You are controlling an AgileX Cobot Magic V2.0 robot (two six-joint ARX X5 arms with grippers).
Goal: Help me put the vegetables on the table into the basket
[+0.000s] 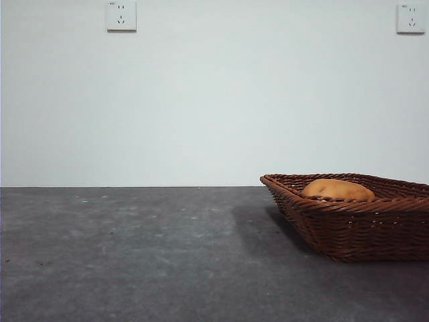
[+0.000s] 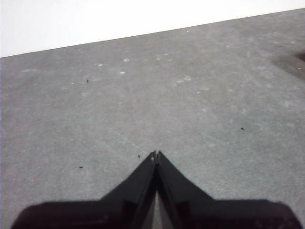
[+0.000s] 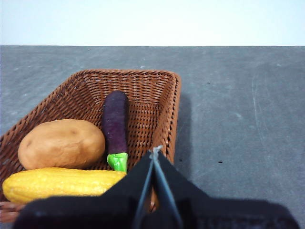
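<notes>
The brown woven basket (image 1: 348, 225) stands at the right of the dark grey table (image 1: 134, 255). Over its rim only the brown potato (image 1: 337, 190) shows in the front view. In the right wrist view the basket (image 3: 147, 95) holds all three vegetables: the potato (image 3: 62, 144), the bumpy yellow oblong one (image 3: 59, 183) and the purple eggplant (image 3: 116, 125) with its green stem. My right gripper (image 3: 154, 151) is shut and empty, near the basket's rim. My left gripper (image 2: 155, 154) is shut and empty over bare table.
A plain white wall with two sockets (image 1: 121, 15) (image 1: 410, 18) stands behind the table. A dark shadow patch (image 2: 293, 64) lies at the edge of the left wrist view.
</notes>
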